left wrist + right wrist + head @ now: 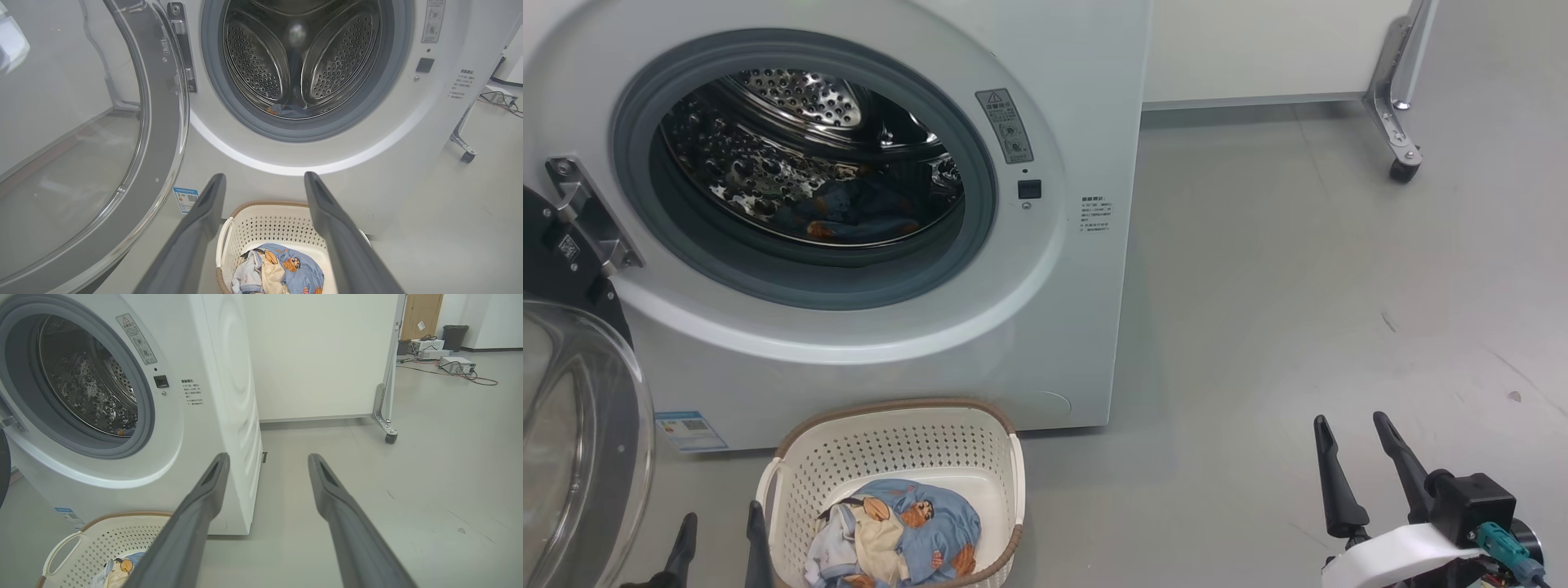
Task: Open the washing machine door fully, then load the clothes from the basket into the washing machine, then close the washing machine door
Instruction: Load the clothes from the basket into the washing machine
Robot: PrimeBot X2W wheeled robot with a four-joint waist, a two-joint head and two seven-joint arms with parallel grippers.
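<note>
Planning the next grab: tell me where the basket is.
In the head view, the basket stands lower left, in front of the washing machine, the left gripper at its left edge.

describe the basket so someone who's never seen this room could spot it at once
Find the big white washing machine with its door swung open to the left. On the grey floor in front of it, below the drum, sits the basket. Unlike the white machine, it is cream, perforated, brown-rimmed, with blue cartoon-print clothes inside.

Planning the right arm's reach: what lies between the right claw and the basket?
Nothing stands there. In the head view, only grey floor separates the open right claw from the basket. The washing machine stands behind that stretch.
</note>
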